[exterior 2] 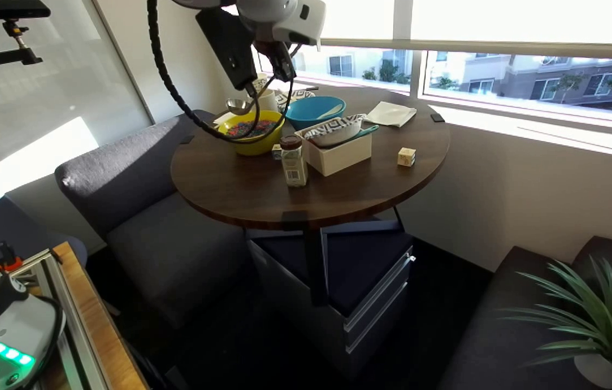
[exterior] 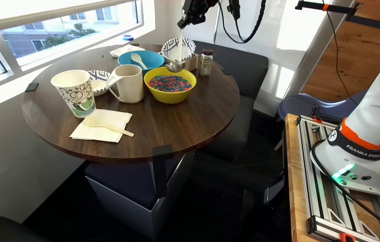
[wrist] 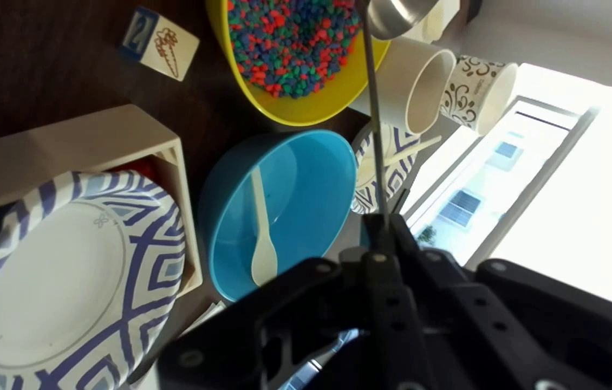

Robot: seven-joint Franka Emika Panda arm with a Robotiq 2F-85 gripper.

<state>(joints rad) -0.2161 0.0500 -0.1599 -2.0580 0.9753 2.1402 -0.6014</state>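
A metal ladle (exterior: 175,67) is held by its long thin handle (wrist: 374,119), with my gripper (wrist: 391,219) shut on it. In an exterior view the gripper (exterior: 182,26) is high above the table and the handle hangs nearly straight down. The ladle's scoop is over the back rim of a yellow bowl (exterior: 170,98); whether it touches the rim, I cannot tell. Small red, blue and green pebbles (wrist: 295,46) lie in that bowl. Beside it sits a blue bowl (wrist: 306,189) with a pale spoon (wrist: 262,244) inside. The ladle's scoop (wrist: 395,16) is partly cut off in the wrist view.
A beige pitcher (exterior: 132,85), a paper cup (exterior: 75,90) and a napkin (exterior: 96,135) share the round table (exterior: 163,134). A patterned paper bowl (wrist: 51,281) rests on an open box (exterior 2: 341,157). Near it stand a shaker bottle (exterior 2: 294,162) and a lettered block (exterior 2: 406,157).
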